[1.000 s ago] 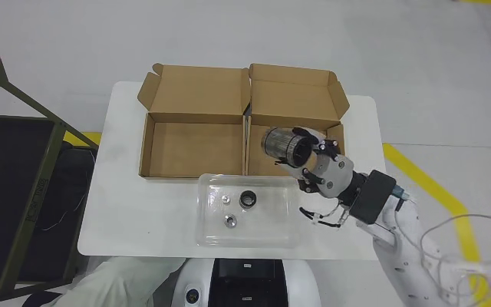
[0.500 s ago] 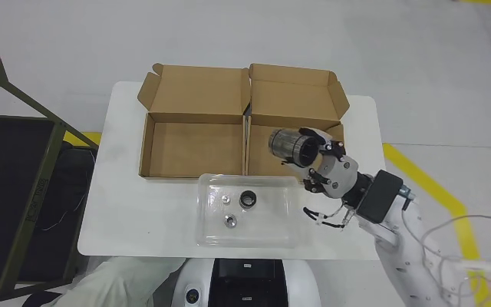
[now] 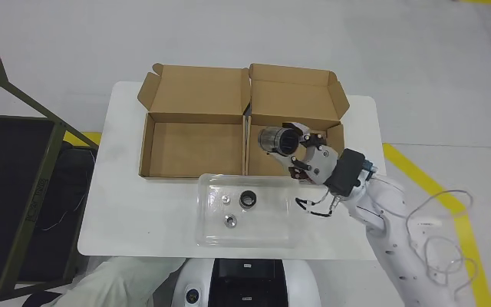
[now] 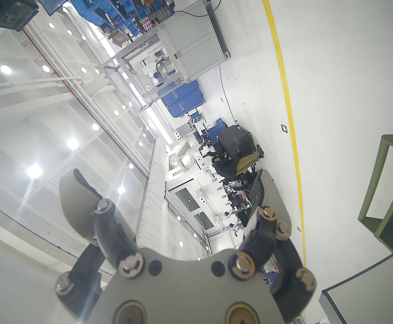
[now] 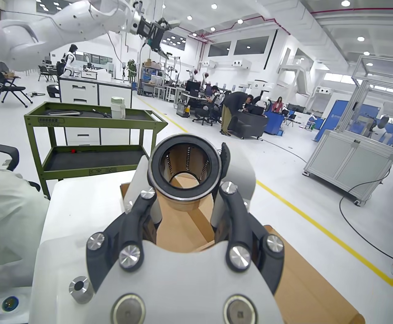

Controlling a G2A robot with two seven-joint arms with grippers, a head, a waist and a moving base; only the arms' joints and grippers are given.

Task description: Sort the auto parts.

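Observation:
My right gripper (image 3: 287,143) is shut on a metal cylindrical sleeve (image 3: 274,139) with a black rim, held in the air over the right cardboard box (image 3: 295,103), near its left wall. In the right wrist view the sleeve (image 5: 184,171) sits end-on between the fingers (image 5: 139,181), with the brown box (image 5: 301,291) below. A clear plastic tray (image 3: 207,230) at the table's front holds a black ring (image 3: 248,199) and two small metal nuts (image 3: 225,199) (image 3: 229,221). My left gripper (image 4: 169,184) is open, raised high and pointing out into the room.
An empty left cardboard box (image 3: 192,150) stands beside the right one, both with flaps open toward the back. A green cart (image 5: 92,122) stands off the table's left side. The raised left arm (image 5: 76,18) hangs above that side.
The right gripper has carried the sleeve to the left and a little farther back over the right box, and the wrist has swung in toward the table.

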